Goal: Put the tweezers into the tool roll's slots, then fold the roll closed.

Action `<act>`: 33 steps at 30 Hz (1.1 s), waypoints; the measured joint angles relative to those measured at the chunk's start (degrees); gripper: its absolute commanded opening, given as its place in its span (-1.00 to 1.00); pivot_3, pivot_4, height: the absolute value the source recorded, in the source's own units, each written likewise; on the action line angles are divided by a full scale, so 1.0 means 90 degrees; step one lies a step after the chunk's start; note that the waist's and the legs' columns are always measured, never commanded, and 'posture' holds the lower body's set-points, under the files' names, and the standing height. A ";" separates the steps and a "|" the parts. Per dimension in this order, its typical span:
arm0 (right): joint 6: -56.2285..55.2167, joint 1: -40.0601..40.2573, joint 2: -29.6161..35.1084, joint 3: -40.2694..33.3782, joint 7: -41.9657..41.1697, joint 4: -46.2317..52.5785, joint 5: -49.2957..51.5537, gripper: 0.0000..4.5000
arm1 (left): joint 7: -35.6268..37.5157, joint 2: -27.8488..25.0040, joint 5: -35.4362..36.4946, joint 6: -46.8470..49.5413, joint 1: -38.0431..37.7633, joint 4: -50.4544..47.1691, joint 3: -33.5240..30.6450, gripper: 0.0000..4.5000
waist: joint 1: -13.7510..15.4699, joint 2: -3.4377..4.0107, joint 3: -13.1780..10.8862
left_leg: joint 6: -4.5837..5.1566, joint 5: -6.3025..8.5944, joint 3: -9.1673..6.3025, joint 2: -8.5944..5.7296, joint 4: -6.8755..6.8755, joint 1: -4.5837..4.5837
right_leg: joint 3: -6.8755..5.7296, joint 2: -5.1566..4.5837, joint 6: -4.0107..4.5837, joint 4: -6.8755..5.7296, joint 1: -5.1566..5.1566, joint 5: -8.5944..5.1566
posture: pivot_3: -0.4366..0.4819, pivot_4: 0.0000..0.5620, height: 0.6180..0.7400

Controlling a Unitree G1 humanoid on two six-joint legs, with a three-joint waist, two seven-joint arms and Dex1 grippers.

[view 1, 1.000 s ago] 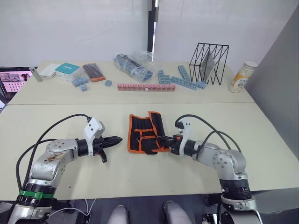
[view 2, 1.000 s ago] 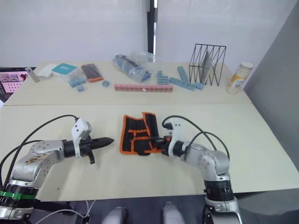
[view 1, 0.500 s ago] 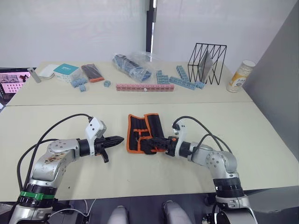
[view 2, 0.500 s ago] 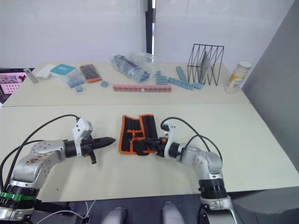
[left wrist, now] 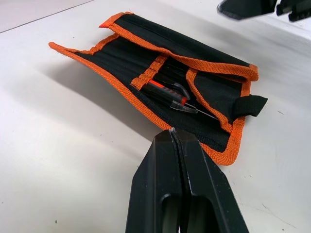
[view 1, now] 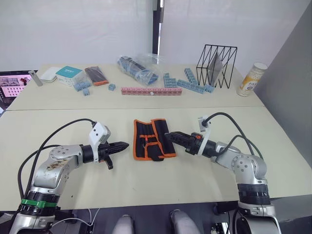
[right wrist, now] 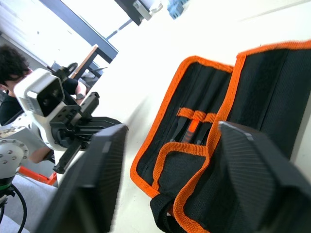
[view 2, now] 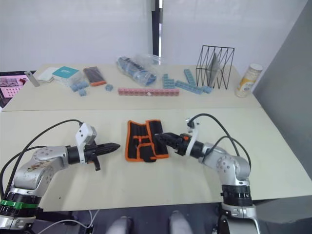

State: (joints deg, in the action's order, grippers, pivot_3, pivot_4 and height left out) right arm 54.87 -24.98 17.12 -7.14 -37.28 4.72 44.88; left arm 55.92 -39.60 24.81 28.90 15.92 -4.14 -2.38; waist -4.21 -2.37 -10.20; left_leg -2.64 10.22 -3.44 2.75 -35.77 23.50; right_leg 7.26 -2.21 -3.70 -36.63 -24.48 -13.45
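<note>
Table (view 1: 146, 180) in front, left tool (view 1: 123, 145) clenched and empty beside the tool roll (view 1: 152, 138), right tool (view 1: 171, 137) released at the roll's right edge, tweezers (left wrist: 167, 92) in the slots (left wrist: 160, 73), blocks (view 1: 151, 90) far behind.

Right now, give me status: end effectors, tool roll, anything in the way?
Left end effector shut, empty, left of the tool roll. Right end effector open, at roll's right edge. Roll partly open on table; tweezers in slots.
</note>
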 measured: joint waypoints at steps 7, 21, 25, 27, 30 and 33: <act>-0.0962 0.0210 0.0307 0.1013 -0.0422 -0.0083 -0.1009 -0.98 | 0.0025 -0.0003 0.0057 0.0092 0.0005 0.0028 -0.0019 -1.00 | 0.0009 0.0000 0.0000 | 0.0000 0.0000 0.0002 0.0000 -0.0003 0.0000 | 0.0000 0.0000 0.0000 0.0001 0.0000 0.0000 | -0.05 -0.47 0.95; -0.2673 0.0268 0.0575 0.2206 -0.0579 -0.0611 -0.2918 -1.00 | -0.0580 0.0550 0.1121 0.1673 -0.0131 -0.0021 -0.0517 -0.04 | 0.0012 -0.0004 0.0001 | 0.0000 0.0000 0.0002 0.0000 -0.0013 -0.0028 | -0.0001 0.0000 0.0019 -0.0001 0.0024 -0.0011 | -0.05 -0.47 0.95; -0.2680 0.0273 0.0568 0.2207 -0.0580 -0.0604 -0.2972 -1.00 | -0.0849 0.0629 0.1252 0.1951 -0.0131 -0.0021 -0.0598 0.54 | 0.0015 -0.0005 0.0002 | 0.0000 0.0000 0.0002 0.0000 -0.0016 -0.0031 | 0.0000 0.0000 0.0030 -0.0001 0.0028 -0.0018 | -0.05 -0.47 0.95; -0.2680 0.0276 0.0568 0.2207 -0.0586 -0.0601 -0.2980 -1.00 | -0.0867 0.0626 0.1272 0.2101 -0.0131 -0.0019 -0.0589 0.86 | 0.0014 -0.0005 0.0002 | -0.0001 0.0000 0.0003 0.0000 -0.0016 -0.0032 | 0.0000 0.0000 0.0030 -0.0001 0.0028 -0.0018 | -0.05 -0.47 0.95; -0.2680 0.0276 0.0569 0.2205 -0.0598 -0.0605 -0.3006 -1.00 | -0.0862 0.0624 0.1296 0.2298 -0.0132 -0.0077 -0.0481 0.98 | 0.0018 -0.0007 0.0004 | -0.0001 0.0000 0.0002 0.0000 -0.0015 -0.0034 | 0.0000 0.0000 0.0030 -0.0001 0.0030 -0.0017 | -0.05 -0.47 0.95; -0.2680 0.0273 0.0567 0.2204 -0.0601 -0.0604 -0.3055 -1.00 | -0.0899 0.0680 0.1276 0.2391 -0.0126 -0.0203 -0.0336 0.98 | 0.0024 -0.0007 0.0005 | -0.0001 0.0000 0.0002 0.0000 -0.0016 -0.0037 | 0.0001 -0.0001 0.0044 0.0000 0.0035 -0.0025 | -0.05 -0.47 0.95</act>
State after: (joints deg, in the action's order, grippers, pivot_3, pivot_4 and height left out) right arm 30.75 -22.52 22.22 12.70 -42.69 -0.72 17.38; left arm 47.83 -33.47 36.29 50.41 14.79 -5.96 -5.40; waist -3.99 -2.43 -10.15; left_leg -2.65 10.22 -3.42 2.75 -35.91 23.16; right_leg 7.27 -2.22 -3.31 -36.63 -24.16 -13.68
